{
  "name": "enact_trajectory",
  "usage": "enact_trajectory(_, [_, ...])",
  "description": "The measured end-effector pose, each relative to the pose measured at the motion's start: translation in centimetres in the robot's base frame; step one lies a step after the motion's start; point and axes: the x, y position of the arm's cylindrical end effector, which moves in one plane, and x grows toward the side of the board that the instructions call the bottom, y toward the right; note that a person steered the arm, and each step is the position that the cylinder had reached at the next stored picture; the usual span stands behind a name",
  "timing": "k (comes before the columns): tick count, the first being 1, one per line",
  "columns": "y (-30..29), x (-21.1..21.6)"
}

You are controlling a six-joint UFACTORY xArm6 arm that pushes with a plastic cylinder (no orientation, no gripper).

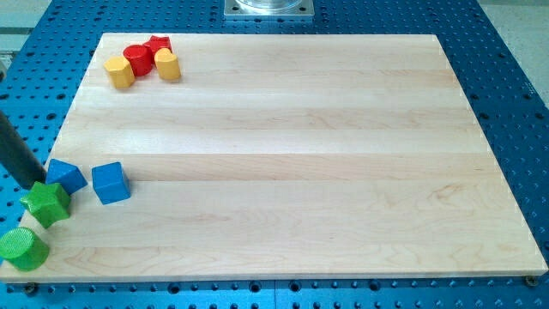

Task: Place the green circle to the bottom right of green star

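Observation:
The green circle lies at the board's bottom left corner, just below and left of the green star. The star sits at the board's left edge, touching a blue block above it. My dark rod comes in from the view's left edge and its tip ends right above the green star, beside the left side of that blue block.
A blue cube stands right of the star. At the top left are a yellow hexagon, a red cylinder, a red star and a yellow block. The wooden board lies on a blue perforated table.

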Motion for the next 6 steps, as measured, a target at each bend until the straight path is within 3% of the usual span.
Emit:
enact_trajectory(2, [1.8, -0.1])
enact_trajectory(4, [-0.6, -1.0])
enact_trajectory(5, [-0.6, 0.4])
enact_trajectory(6, [-0.6, 6.2])
